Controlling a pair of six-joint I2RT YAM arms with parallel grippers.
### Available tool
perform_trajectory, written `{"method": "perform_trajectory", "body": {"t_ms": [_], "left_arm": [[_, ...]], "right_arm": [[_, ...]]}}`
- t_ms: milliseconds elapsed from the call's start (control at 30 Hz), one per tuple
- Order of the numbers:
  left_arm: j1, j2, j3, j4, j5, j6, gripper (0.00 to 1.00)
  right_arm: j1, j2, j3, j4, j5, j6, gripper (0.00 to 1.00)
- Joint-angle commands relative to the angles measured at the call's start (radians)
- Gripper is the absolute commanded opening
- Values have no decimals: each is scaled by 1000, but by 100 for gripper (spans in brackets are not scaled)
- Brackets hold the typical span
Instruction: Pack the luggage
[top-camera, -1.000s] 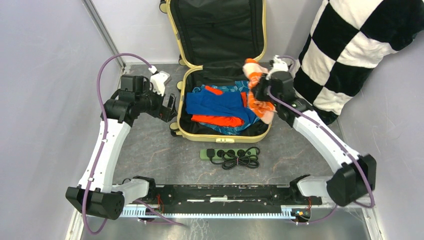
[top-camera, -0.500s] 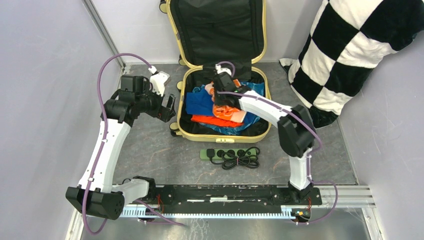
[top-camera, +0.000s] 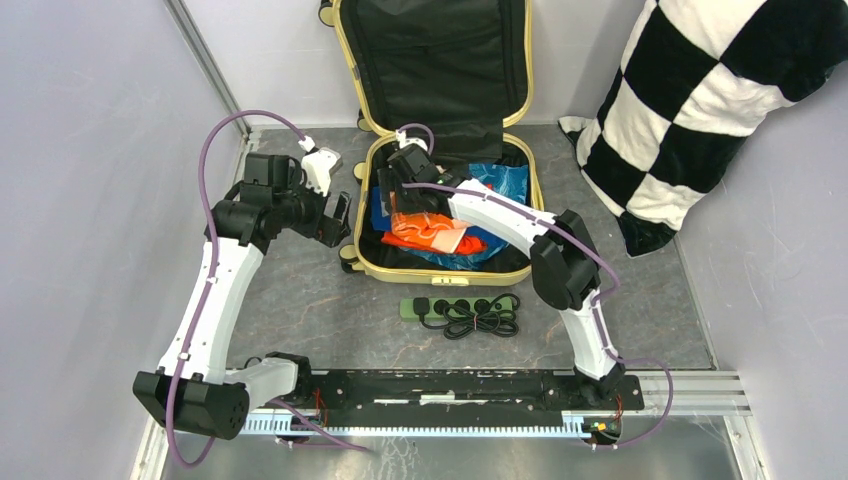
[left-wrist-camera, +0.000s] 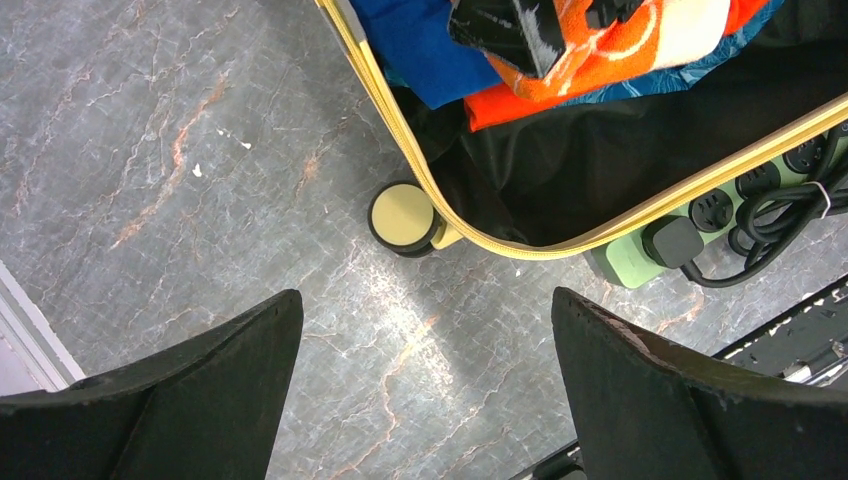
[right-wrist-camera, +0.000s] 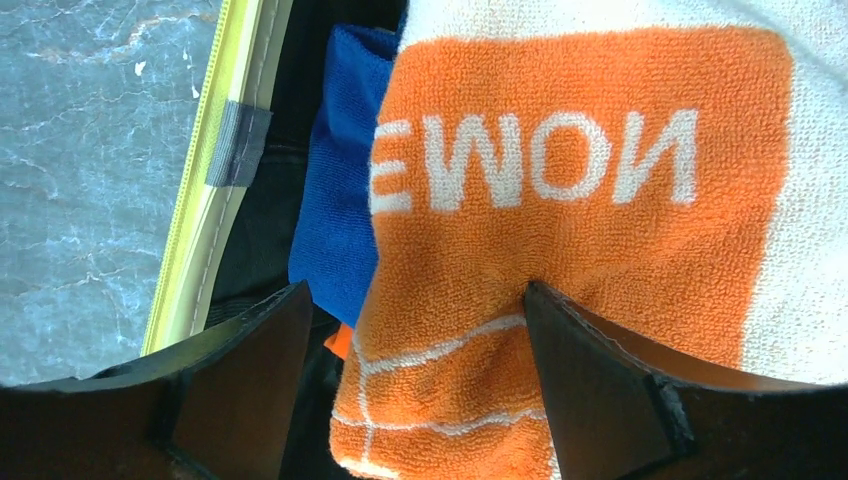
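The suitcase (top-camera: 445, 273) lies open on the worktop (top-camera: 300, 310), with its lid standing upright at the back. The right end effector (right-wrist-camera: 415, 295) hangs inside the suitcase's left half. Its fingers are spread wide over an orange-and-white towel (right-wrist-camera: 580, 230) lying on a blue cloth (right-wrist-camera: 335, 210), and they do not pinch the towel. The left end effector (left-wrist-camera: 425, 305) hovers just outside the suitcase's front left corner, near a wheel (left-wrist-camera: 402, 217), fully spread and holding nothing. A power strip (top-camera: 460, 308) lies just in front of the suitcase.
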Motion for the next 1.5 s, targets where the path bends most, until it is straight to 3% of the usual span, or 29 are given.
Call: {"method": "perform_trajectory", "body": {"t_ms": [0, 133, 233, 400, 467, 733, 933, 1067, 1300, 1467], "left_arm": [[5, -16, -6, 28, 7, 46, 100], [5, -14, -2, 29, 14, 40, 100], [5, -12, 0, 29, 20, 40, 100], [5, -5, 5, 28, 33, 29, 100], [5, -5, 9, 28, 36, 26, 100], [5, -6, 12, 25, 28, 30, 100], [5, -3, -6, 34, 38, 32, 100], [5, 0, -5, 39, 40, 29, 100], [5, -6, -10, 39, 36, 31, 100], [5, 2, -15, 40, 34, 33, 100]], "right_arm": [[-51, -97, 4, -3, -103, -7, 85], [-87, -188, -6, 13, -196, -44, 80], [-99, -247, -60, 36, -233, -58, 64], [-124, -273, -293, 182, -369, -2, 33], [-127, -248, -373, 236, -419, 26, 27], [-126, -124, -496, 307, -450, 60, 25], [-121, -257, -520, 310, -408, 42, 31], [-124, -290, -422, 303, -430, 43, 35], [-125, -116, -234, 277, -479, 45, 43], [-125, 21, -258, 344, -523, 73, 42]]}}
